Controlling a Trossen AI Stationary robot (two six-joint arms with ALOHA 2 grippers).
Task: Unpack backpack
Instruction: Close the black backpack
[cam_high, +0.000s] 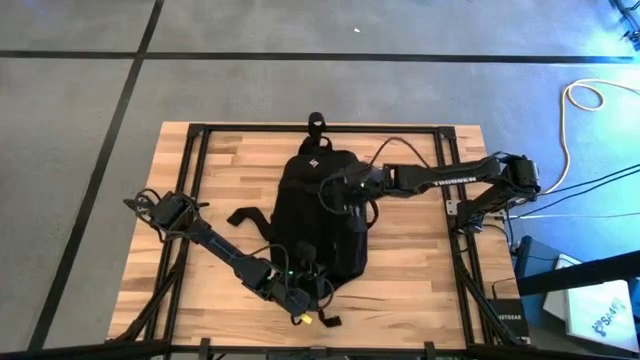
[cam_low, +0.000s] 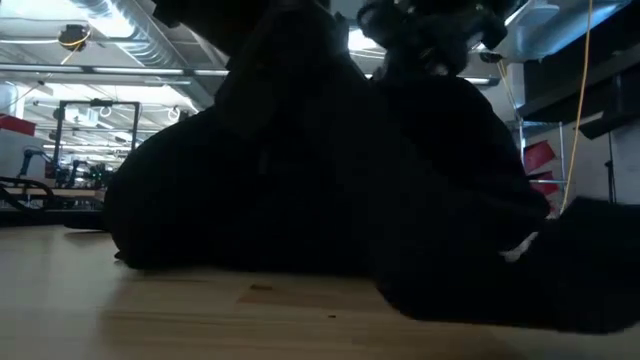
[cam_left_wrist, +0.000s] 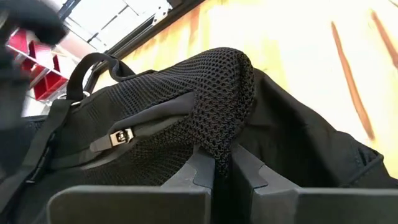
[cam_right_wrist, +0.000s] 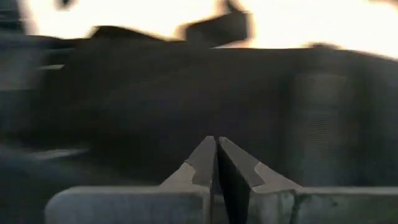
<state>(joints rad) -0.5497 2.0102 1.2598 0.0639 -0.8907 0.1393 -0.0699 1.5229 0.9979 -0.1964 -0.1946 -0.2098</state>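
Observation:
The black backpack (cam_high: 320, 230) lies flat in the middle of the wooden table (cam_high: 420, 290), its top loop handle (cam_high: 316, 122) toward the far edge. My left gripper (cam_high: 300, 298) is at the pack's near end, shut on its mesh fabric (cam_left_wrist: 217, 93); a zipper pull (cam_left_wrist: 121, 137) shows beside it. My right gripper (cam_high: 338, 195) hovers shut over the pack's far half, with dark fabric (cam_right_wrist: 186, 87) ahead of its fingertips (cam_right_wrist: 216, 144). In the low view the backpack (cam_low: 320, 200) fills most of the picture. My left gripper pinches a fold of the black mesh (cam_left_wrist: 219, 152) at the backpack's near end between its two fingers. The fingers come from the table's near left, slanting slightly down. The mesh bulges up beyond the fingertips; the rest of the pack lies on the table. My right gripper is shut close to the pack's far half; I cannot tell whether it touches the fabric.
A loose black strap (cam_high: 240, 217) lies left of the pack. A small yellow tag (cam_high: 303, 318) sits by the near edge. Black frame rails (cam_high: 195, 180) run along the table's sides. Cables and boxes (cam_high: 590, 300) stand off the table's right.

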